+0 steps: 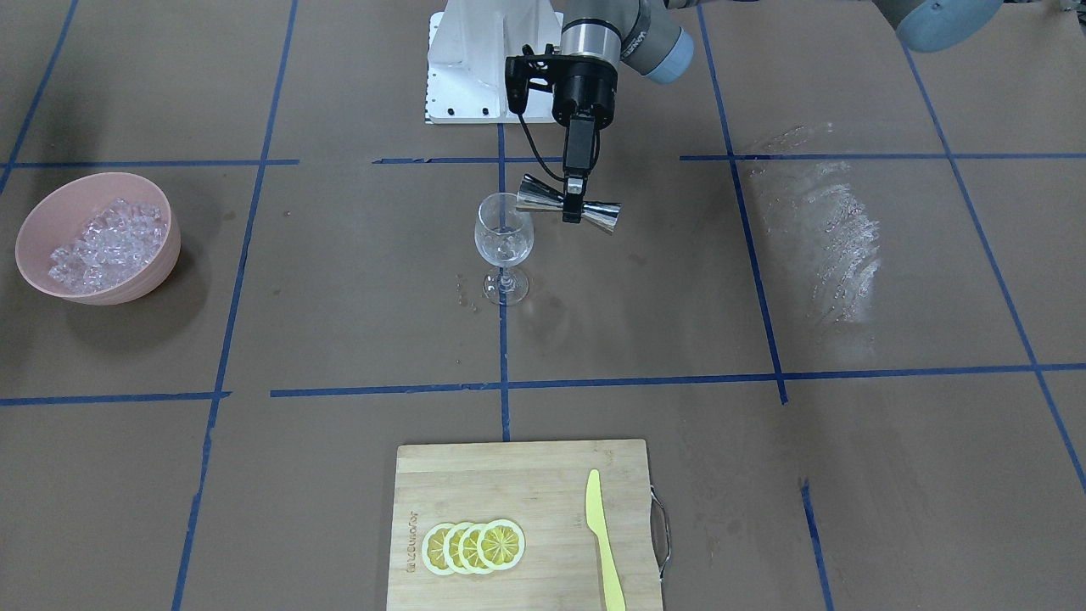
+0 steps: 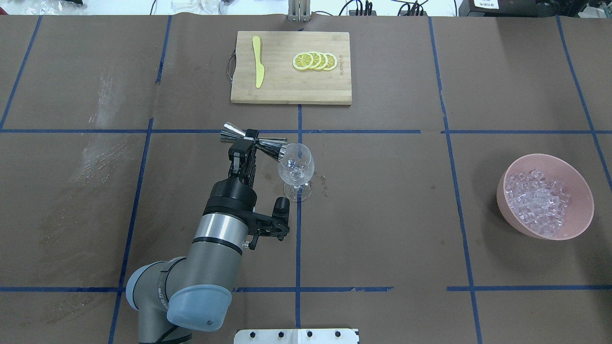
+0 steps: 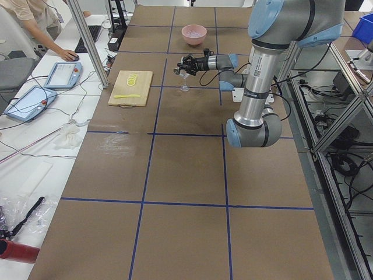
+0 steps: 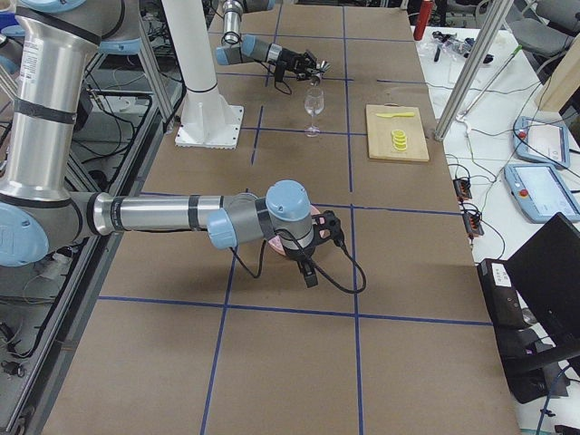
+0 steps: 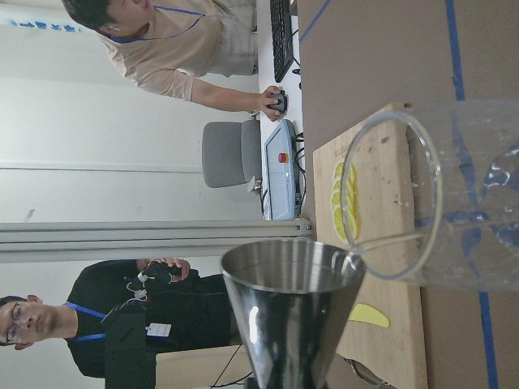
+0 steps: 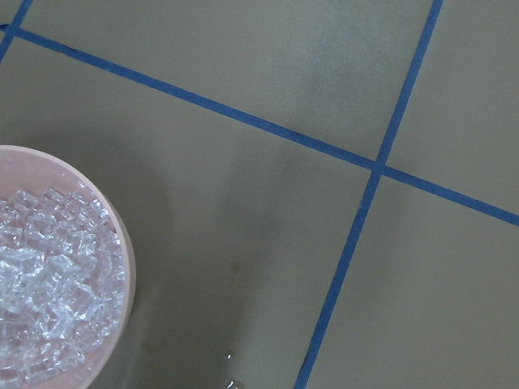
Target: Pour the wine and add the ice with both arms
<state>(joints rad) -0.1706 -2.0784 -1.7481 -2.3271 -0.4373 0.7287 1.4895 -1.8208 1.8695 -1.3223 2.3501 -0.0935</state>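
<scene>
My left gripper is shut on the waist of a steel jigger. The jigger is tipped on its side with one mouth at the rim of the wine glass. The glass stands upright at mid-table with a few clear glassy bits in its bowl; I cannot make out any wine. The ice is heaped in a pink bowl. My right gripper hangs beside that bowl; I cannot tell whether it is open or shut.
A bamboo cutting board carries lemon slices and a yellow knife at the table's far side. Droplets lie by the glass foot. A whitish smear marks my left side. The white pedestal stands behind the glass.
</scene>
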